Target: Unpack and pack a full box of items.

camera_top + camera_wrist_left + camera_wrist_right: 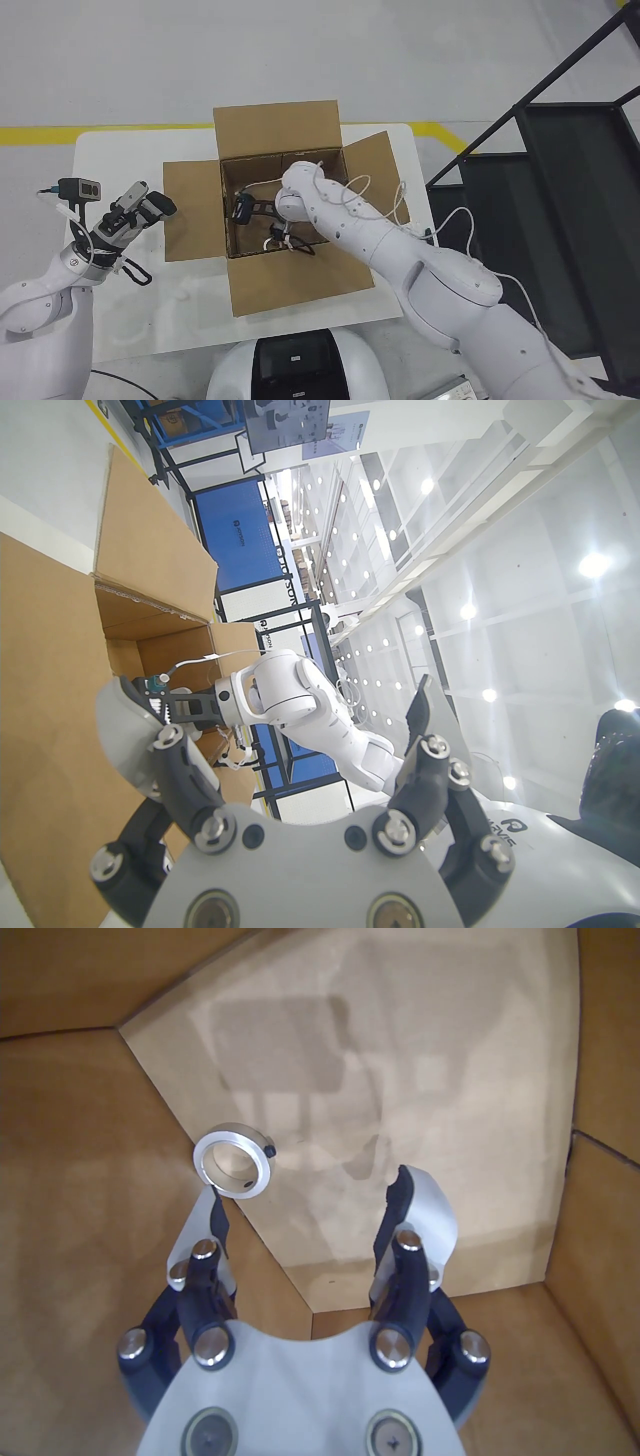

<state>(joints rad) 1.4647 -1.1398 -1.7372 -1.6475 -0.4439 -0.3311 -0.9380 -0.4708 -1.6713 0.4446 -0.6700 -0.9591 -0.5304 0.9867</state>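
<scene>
Inside the cardboard box (290, 130) the right gripper (307, 1188) hangs, fingers apart; the metal ring (234, 1161) lies on the box floor beside one fingertip, off-centre, so closing may knock it aside; the left gripper (152, 207) sits outside the box, fingers apart.

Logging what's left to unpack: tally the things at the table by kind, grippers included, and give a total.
Cardboard box: 1, flaps open
Metal shaft collar: 1, on the box floor
Grippers: 2, left gripper beside the box, right gripper inside it, both open
Total: 4
</scene>
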